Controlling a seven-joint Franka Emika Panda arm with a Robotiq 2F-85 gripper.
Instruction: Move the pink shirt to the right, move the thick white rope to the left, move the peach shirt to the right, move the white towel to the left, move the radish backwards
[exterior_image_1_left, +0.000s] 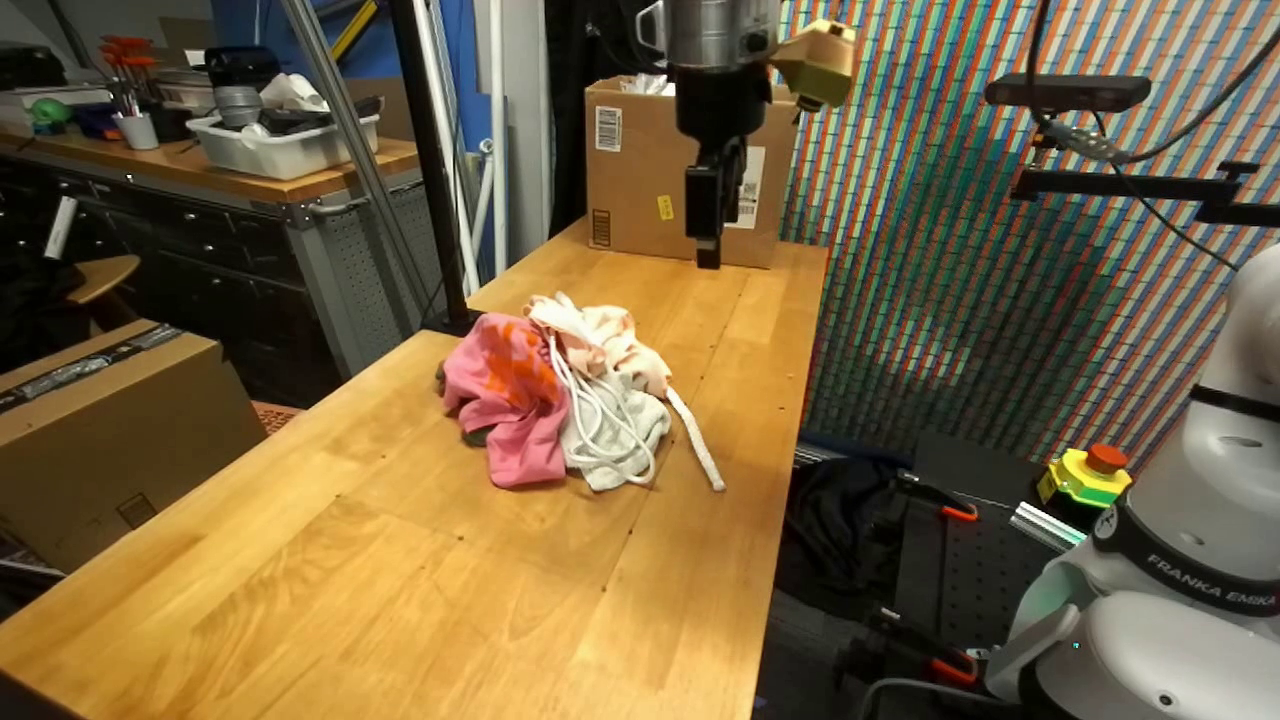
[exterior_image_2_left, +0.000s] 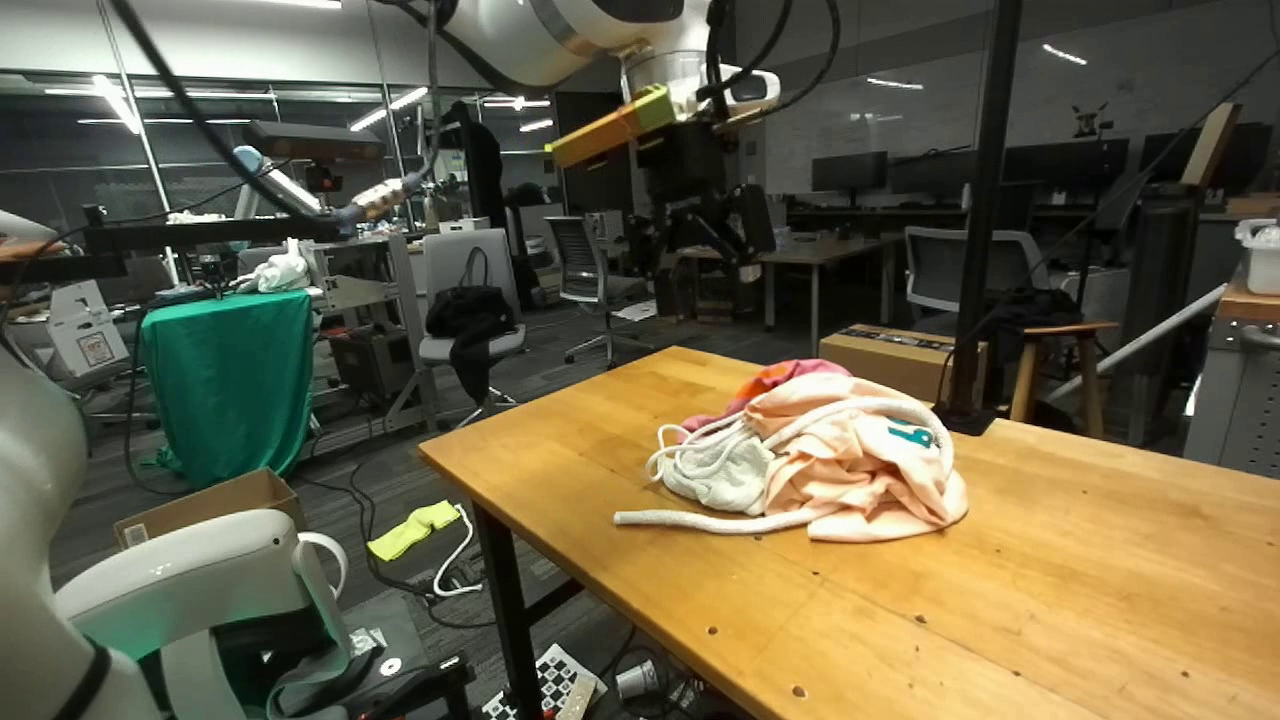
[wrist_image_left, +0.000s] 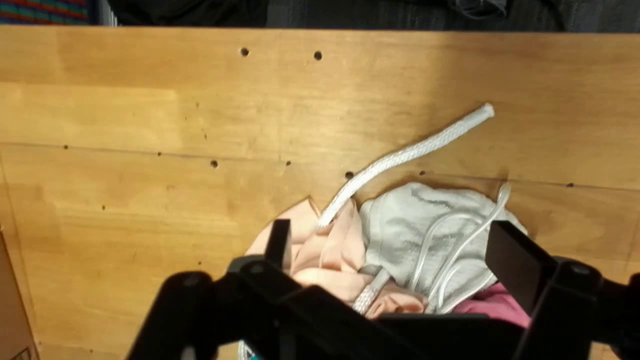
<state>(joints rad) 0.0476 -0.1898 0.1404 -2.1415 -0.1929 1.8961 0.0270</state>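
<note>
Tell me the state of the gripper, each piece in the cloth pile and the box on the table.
Gripper: open, holding nothing.
Pink shirt: crumpled on the table.
Peach shirt: bunched up.
Rope: over and into the peach shirt, one end free.
Towel: rumpled.
String: loosely looped over the towel.
Dark piece: mostly covered by the pink shirt; can't tell what it is.
Box: upright, something white at its top.

Peach shirt (wrist_image_left: 327, 260) beside white towel (wrist_image_left: 395, 230) (thick rope (wrist_image_left: 400, 157) partly on table (wrist_image_left: 150, 190)).
</note>
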